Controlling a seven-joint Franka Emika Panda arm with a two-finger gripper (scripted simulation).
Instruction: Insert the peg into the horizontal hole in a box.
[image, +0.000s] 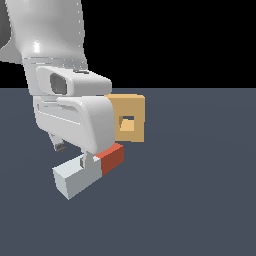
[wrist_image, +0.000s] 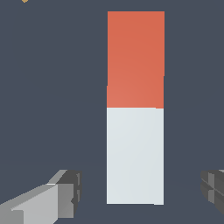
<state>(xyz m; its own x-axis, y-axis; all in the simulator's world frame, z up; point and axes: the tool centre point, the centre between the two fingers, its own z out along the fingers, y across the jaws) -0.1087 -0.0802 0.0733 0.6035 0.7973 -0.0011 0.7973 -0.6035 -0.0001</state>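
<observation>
The peg (image: 89, 171) lies on the dark floor, its pale grey half (wrist_image: 134, 155) toward the exterior view's left and its red-orange half (wrist_image: 135, 59) pointing toward the box. The tan box (image: 137, 107) stands just behind the red end, with its square hole (image: 127, 124) facing the camera. My gripper (wrist_image: 139, 190) is low over the grey half and open. Its fingers (wrist_image: 65, 192) straddle the peg near the grey end, with a clear gap on each side. In the exterior view the hand (image: 82, 125) hides the box's left edge and part of the peg.
The dark blue-grey floor (image: 200, 190) stretches around the peg and the box. A tiny tan corner of the box (wrist_image: 24, 1) shows at the edge of the wrist view.
</observation>
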